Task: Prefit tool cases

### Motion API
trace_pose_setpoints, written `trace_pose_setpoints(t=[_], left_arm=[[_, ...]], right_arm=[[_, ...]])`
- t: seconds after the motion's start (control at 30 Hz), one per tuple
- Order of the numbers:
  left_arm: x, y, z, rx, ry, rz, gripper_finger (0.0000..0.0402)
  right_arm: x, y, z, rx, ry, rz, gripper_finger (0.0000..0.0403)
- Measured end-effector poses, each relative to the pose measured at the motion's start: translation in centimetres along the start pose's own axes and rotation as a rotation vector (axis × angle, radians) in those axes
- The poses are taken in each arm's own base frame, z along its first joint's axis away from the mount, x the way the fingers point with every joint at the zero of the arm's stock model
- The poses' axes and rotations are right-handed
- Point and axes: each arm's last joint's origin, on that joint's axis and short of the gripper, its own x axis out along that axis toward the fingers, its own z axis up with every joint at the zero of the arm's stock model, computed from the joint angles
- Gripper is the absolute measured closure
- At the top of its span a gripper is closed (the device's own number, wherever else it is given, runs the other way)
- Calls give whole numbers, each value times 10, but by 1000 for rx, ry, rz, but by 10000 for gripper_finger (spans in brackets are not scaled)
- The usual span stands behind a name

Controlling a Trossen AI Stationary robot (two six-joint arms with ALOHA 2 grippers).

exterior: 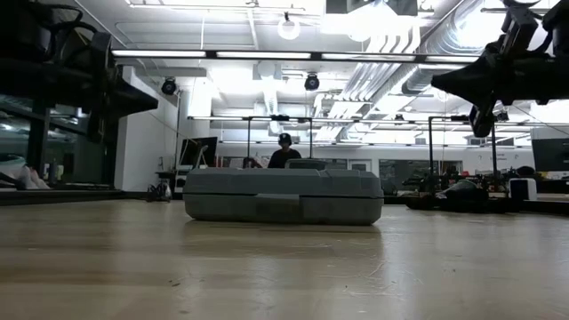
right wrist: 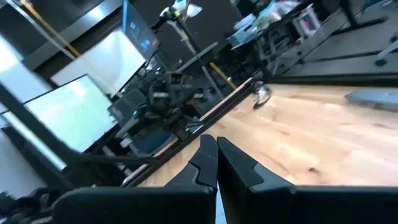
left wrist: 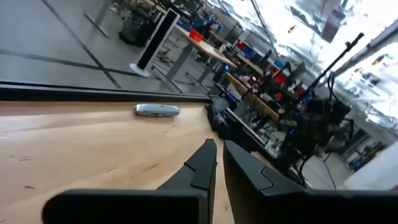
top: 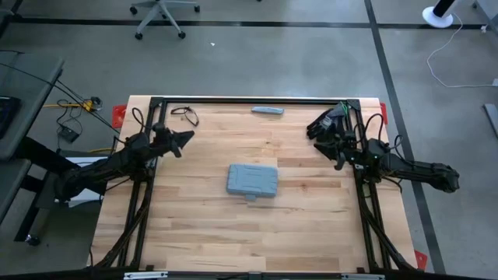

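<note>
Progress: nothing begun, by my reckoning; the case (top: 253,180) lies shut mid-table, untouched.

My left gripper (top: 187,138): raised over the table's left side, well apart from the case, fingers nearly together, empty (a slim bar (top: 267,110) lies at the far edge).

My right gripper (top: 324,124): raised by the far right corner, fingers closed on nothing.

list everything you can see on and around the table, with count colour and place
tool case: one, blue-grey, shut, lying flat at the table's middle
slim bar: one, grey-blue, at the table's far edge
pair of glasses: one, black, far left part of the table
table: one, light wood, black frame
person: one, dark top, in the room behind
left gripper: dark, nearly shut, empty, over the table's left side
right gripper: dark, shut, empty, over the far right corner
</note>
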Motion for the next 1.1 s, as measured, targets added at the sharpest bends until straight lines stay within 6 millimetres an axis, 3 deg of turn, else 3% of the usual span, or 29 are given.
trace_pose_setpoints(t=[0.23, 0.5, 0.77, 1.1], left_arm=[[4, -2, -2, 27, 52, -46, 383], [22, -17, 0, 73, 257, -21, 401], [76, -65, -2, 260, 516, -56, 401], [150, -107, -60, 490, 741, -122, 401]], right_arm=[[2, -2, -2, -4, 14, -34, 403], [10, 1, 0, -60, 131, -96, 403], [28, 9, 10, -149, 263, -160, 403], [36, -6, -11, -150, 474, -287, 403]])
